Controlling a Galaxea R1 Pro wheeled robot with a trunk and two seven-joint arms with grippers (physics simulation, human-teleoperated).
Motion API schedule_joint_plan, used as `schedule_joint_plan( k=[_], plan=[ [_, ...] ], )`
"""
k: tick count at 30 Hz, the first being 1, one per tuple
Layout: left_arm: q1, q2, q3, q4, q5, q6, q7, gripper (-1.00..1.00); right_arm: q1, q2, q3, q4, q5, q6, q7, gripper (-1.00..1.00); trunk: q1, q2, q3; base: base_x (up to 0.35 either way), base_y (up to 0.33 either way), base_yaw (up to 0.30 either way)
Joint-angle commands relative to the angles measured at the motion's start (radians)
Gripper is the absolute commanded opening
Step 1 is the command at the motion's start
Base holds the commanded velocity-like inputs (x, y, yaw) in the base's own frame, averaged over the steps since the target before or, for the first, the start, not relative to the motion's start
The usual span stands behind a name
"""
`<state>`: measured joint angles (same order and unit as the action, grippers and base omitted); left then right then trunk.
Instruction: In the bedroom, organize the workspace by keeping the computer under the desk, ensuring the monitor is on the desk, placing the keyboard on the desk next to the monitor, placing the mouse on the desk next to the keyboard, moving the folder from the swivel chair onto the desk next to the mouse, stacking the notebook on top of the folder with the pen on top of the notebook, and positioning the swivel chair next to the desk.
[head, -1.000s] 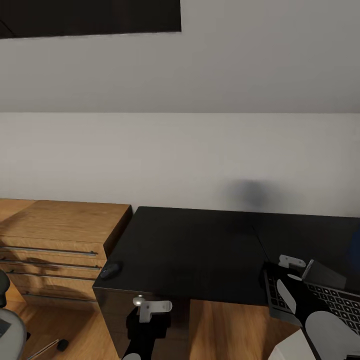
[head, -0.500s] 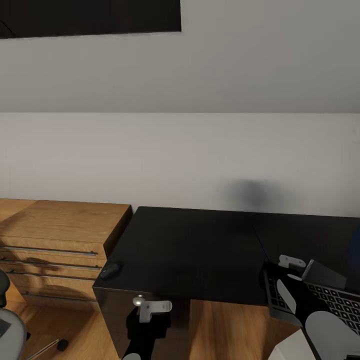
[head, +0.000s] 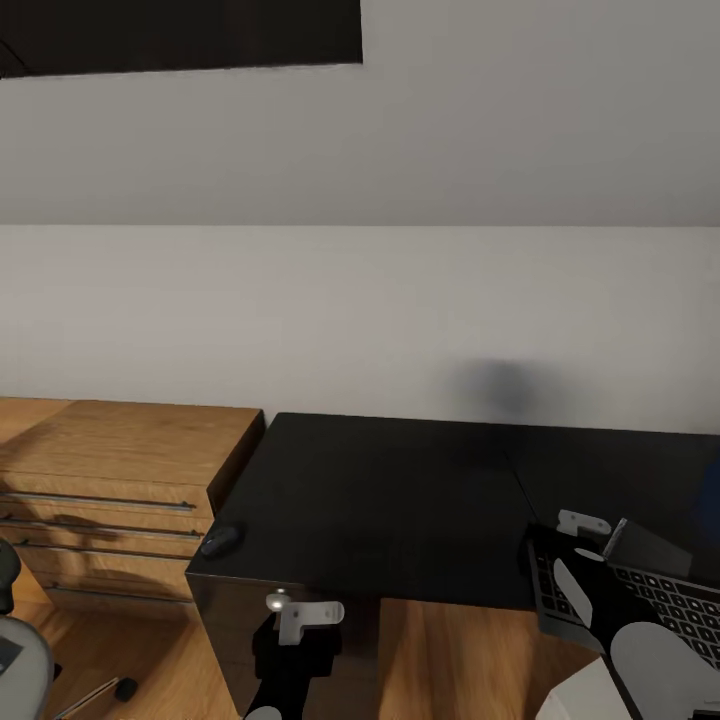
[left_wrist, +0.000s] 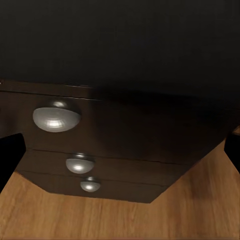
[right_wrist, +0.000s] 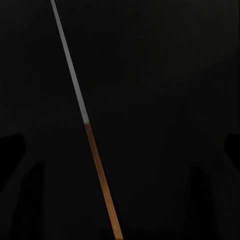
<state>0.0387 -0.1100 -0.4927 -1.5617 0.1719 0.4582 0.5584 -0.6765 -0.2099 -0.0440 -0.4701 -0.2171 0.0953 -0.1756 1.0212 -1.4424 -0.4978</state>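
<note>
The desk (head: 400, 500) has a glossy black top, and its drawer front with round silver knobs (left_wrist: 56, 116) shows in the left wrist view. The small dark mouse (head: 220, 540) lies on the desk's front left corner. The keyboard (head: 660, 595) lies at the lower right, its left end past the desk's front edge. My right gripper (head: 588, 540) is over that left end, and in its wrist view the fingers stand wide apart, open (right_wrist: 120, 150). My left gripper (head: 305, 612) is open in front of the drawers, below the desk edge (left_wrist: 120, 155). The swivel chair (head: 15, 640) peeks in at the lower left.
A plain wooden dresser (head: 110, 470) with long metal handles stands against the desk's left side. A pale wall runs behind both, with a dark panel (head: 180, 35) high up. Wooden floor (head: 440, 650) shows under the desk.
</note>
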Motion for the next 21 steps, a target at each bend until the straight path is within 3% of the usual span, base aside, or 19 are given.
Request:
schedule_joint_plan(
  k=[1, 21],
  plan=[
    [0.000, 0.000, -0.001, -0.001, 0.009, 0.002, 0.008, 1.00, 0.000, 0.000, 0.002, -0.002, -0.008, 0.006, -0.004, 1.00, 0.000, -0.001, -0.001, -0.122, 0.000, 0.000],
    [0.000, 0.000, -0.001, -0.001, 0.009, 0.002, 0.008, 1.00, 0.001, -0.001, 0.001, 0.002, -0.008, 0.001, -0.002, 1.00, 0.000, -0.001, -0.001, -0.093, 0.000, 0.000]
  ],
)
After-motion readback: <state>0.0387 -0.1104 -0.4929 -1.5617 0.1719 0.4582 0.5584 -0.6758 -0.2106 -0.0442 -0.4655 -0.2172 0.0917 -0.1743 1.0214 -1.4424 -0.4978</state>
